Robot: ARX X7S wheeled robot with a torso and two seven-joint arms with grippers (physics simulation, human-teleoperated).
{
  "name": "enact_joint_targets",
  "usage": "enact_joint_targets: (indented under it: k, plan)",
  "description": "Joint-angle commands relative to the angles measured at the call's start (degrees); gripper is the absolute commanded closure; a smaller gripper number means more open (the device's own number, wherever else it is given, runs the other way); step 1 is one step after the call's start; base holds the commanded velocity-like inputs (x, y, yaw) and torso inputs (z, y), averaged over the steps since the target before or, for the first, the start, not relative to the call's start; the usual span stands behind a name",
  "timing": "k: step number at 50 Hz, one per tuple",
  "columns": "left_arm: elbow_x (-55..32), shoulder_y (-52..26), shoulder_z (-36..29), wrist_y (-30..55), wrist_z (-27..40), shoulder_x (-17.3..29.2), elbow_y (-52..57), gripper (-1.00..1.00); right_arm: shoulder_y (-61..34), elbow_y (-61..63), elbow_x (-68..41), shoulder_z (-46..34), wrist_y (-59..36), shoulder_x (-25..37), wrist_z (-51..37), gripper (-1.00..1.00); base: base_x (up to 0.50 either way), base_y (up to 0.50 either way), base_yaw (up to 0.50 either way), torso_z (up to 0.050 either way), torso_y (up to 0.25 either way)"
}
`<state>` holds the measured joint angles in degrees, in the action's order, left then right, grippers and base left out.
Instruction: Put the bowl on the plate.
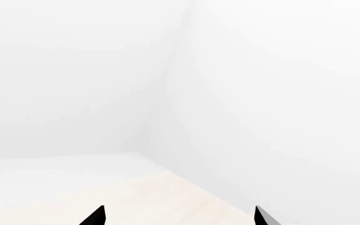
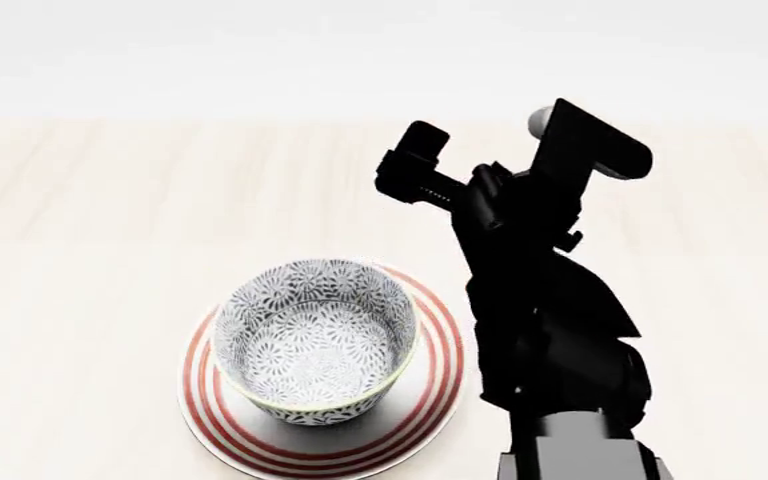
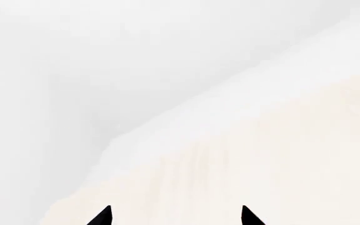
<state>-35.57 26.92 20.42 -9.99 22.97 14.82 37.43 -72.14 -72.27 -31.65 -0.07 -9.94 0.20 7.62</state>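
In the head view the bowl (image 2: 315,340), patterned blue-grey and white, stands upright on the plate (image 2: 440,352), a white one with red-orange rings, on the pale wooden table. My right arm (image 2: 544,300) rises just to the right of them, lifted clear of the bowl. In the right wrist view my right gripper (image 3: 176,216) is open, with only the table between its dark fingertips (image 3: 103,216). My left gripper (image 1: 180,218) is open too, holding nothing, and looks over a table corner. The left arm does not show in the head view.
The light wooden table (image 2: 117,200) runs back to a white wall (image 2: 357,50). In the left wrist view a table edge (image 1: 192,185) meets white walls. No other objects are visible.
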Motion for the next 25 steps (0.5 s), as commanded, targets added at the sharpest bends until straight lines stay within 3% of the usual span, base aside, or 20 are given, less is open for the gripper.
enact_joint_targets:
  k: [1,8,15,25]
  plan:
    - [0.16,-0.03,-0.39,-0.05,0.11,0.15,0.25,-1.0,9.98,25.22,-4.92,-3.62,4.18,2.22,-10.08,-1.0,0.0,0.0,0.0,0.0,0.0]
    - [0.6,-0.11,-1.11,-0.22,-0.22,0.21,0.52,-1.0,25.49,60.66,1.4,-8.84,1.63,8.82,-21.07,-1.0,0.0,0.0,0.0,0.0,0.0]
    - [2.66,0.25,-2.16,-0.89,-0.97,0.25,1.83,-1.0,34.05,84.91,0.21,-7.97,-6.1,16.9,-27.43,-1.0,0.0,0.0,0.0,0.0,0.0]
    - [10.52,0.22,-5.19,-1.54,-2.17,0.48,4.1,-1.0,43.06,103.12,-7.03,-1.75,-13.79,25.7,-31.95,-1.0,0.0,0.0,0.0,0.0,0.0]
